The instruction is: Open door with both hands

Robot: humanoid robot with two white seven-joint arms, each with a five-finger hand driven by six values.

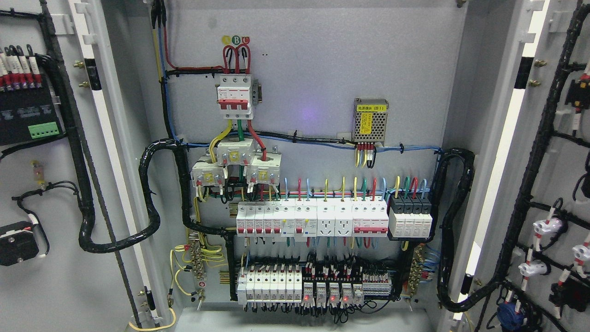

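A grey electrical cabinet fills the head view with both doors swung wide. The left door point(60, 184) shows its inner face with black cable looms and small devices. The right door point(553, 193) also shows its inner face, carrying wired indicator parts. Between them the back panel point(313, 69) is exposed. Neither of my hands or arms shows anywhere in the picture.
On the back panel sit a red-and-white main breaker point(235, 94), a small perforated power supply point(370, 121), a row of white breakers and sockets point(318, 219) and a lower terminal row point(318, 286). Thick black conduit point(152, 203) loops to each door.
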